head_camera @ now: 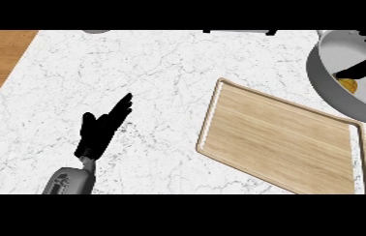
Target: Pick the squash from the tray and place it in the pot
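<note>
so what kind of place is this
Most likely a kitchen counter: a white marble-patterned worktop carries a wooden tray and, at the right edge, a grey metal pot with something yellow-orange inside. The robot's left hand rests open on the worktop.

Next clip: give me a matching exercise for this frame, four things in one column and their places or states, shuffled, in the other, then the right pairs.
Things:
1. left hand
2. tray
3. pot
4. squash

Places or states:
A. grey, cut off by the right edge
B. yellow, inside the pot
C. wooden, nothing lying on it
D. open, resting lower left on the counter

Pairs: 1-D, 2-C, 3-A, 4-B
</note>
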